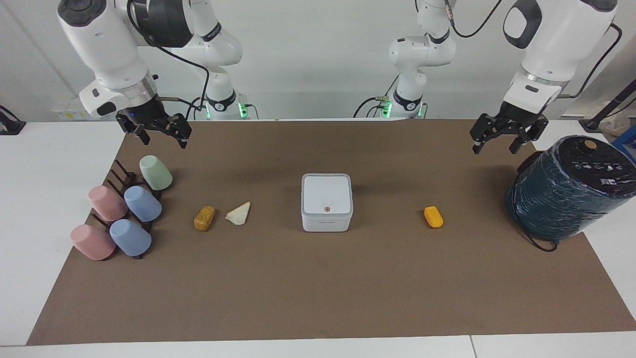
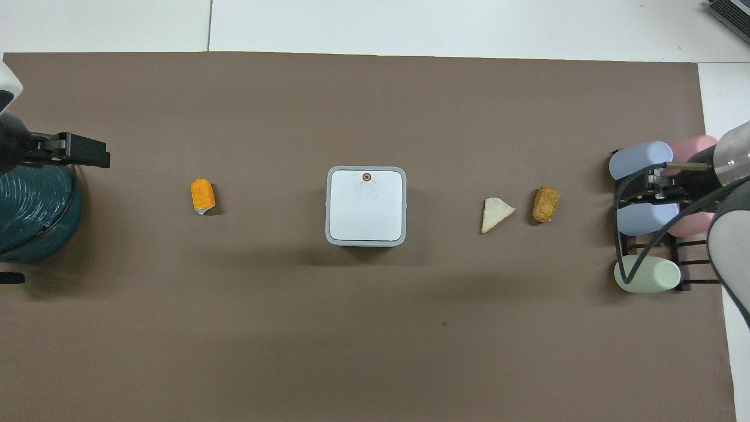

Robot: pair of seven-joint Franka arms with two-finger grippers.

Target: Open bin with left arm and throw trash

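The white square bin (image 1: 327,201) stands in the middle of the brown mat with its lid shut and the red dot on top; it also shows in the overhead view (image 2: 366,205). The orange lump (image 1: 433,217) (image 2: 203,194) lies toward the left arm's end. The cream wedge (image 1: 238,214) (image 2: 496,214) and the mustard-brown lump (image 1: 204,218) (image 2: 545,204) lie toward the right arm's end. My left gripper (image 1: 495,146) (image 2: 88,153) hangs open and empty in the air by the teal cylinder. My right gripper (image 1: 164,140) (image 2: 650,184) hangs open and empty above the cup rack.
A big dark teal cylinder (image 1: 566,189) (image 2: 32,211) lies at the left arm's end of the mat. Several pastel cups on a dark rack (image 1: 124,214) (image 2: 644,214) stand at the right arm's end. The brown mat (image 1: 318,288) covers the white table.
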